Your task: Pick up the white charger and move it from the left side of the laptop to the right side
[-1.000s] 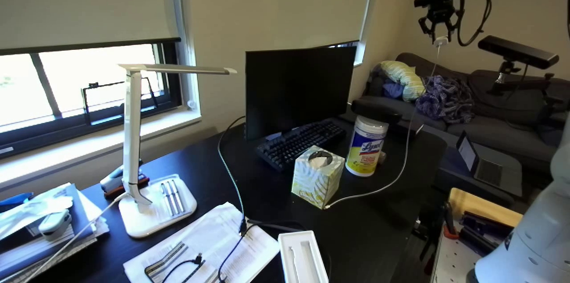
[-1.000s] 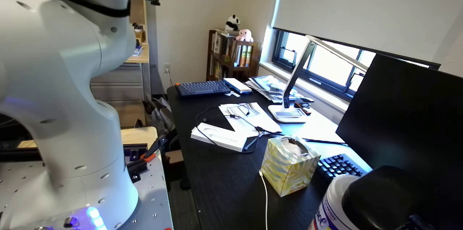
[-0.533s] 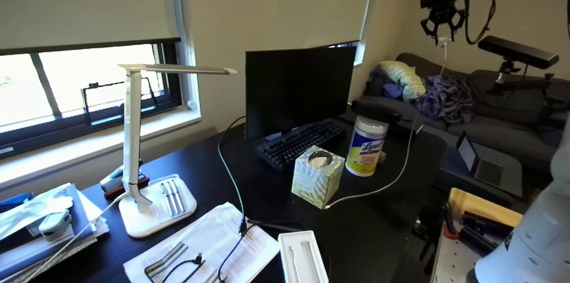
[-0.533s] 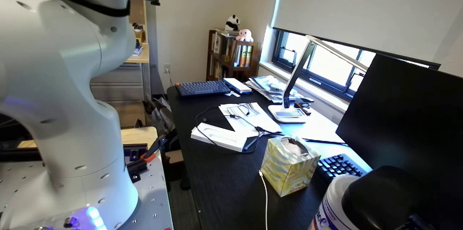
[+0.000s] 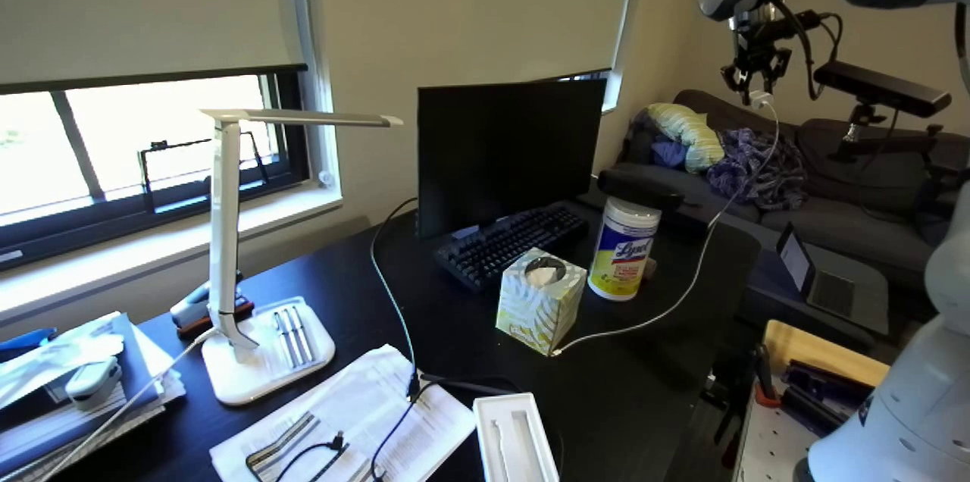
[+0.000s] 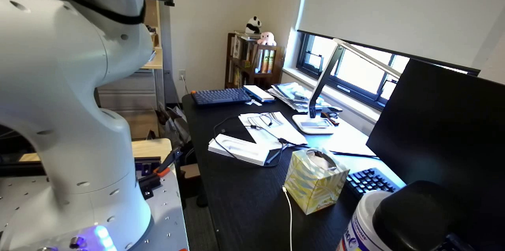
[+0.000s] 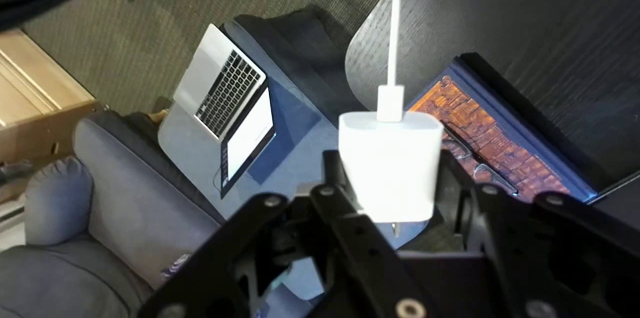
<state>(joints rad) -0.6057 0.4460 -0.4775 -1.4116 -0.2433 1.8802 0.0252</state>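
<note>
Gripping charger (image 7: pixel 390 168) upright in wrist view, cable (image 7: pixel 394 33) topmost.

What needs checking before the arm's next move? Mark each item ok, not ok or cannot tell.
1. White charger held by the gripper: ok.
2. White cable plugged into it: ok.
3. Cable slack: ok, it hangs in a curve in an exterior view.
4. Charger set down, ready for release: not ok, it is in the air.
5. Charger lined up with the right side of the laptop: cannot tell.
6. Cable's far end clear of the tissue box: cannot tell.
</note>
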